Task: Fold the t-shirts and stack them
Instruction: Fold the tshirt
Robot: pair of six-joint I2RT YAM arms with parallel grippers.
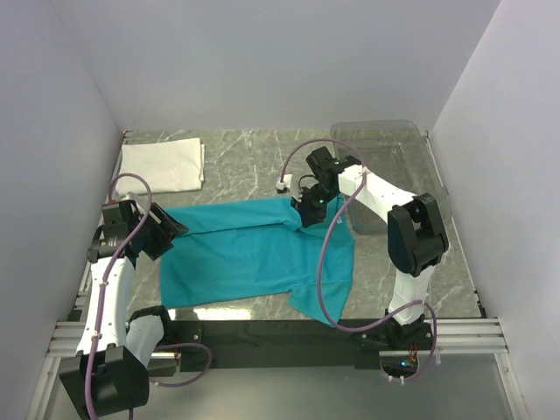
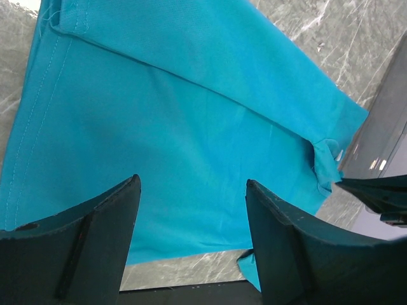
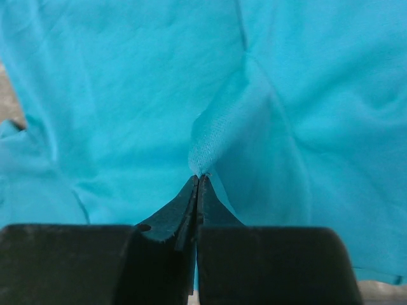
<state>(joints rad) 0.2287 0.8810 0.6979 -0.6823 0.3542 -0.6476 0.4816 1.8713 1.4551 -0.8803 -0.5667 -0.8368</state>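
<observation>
The teal-blue t-shirt (image 1: 254, 254) lies spread across the middle of the table, partly folded along its far edge. My right gripper (image 1: 308, 210) is at the shirt's far right part. In the right wrist view it (image 3: 199, 176) is shut on a pinched ridge of the teal cloth (image 3: 127, 95). My left gripper (image 1: 171, 229) stands open at the shirt's left end. Through the left wrist camera its fingers (image 2: 192, 181) hang apart above the teal cloth (image 2: 178, 114) and hold nothing. The white t-shirt (image 1: 162, 164) lies folded at the back left corner.
A clear plastic bin (image 1: 394, 166) stands at the back right, behind my right arm. White walls close in the marble table (image 1: 254, 166) on three sides. A black strip (image 1: 262, 328) runs along the near edge.
</observation>
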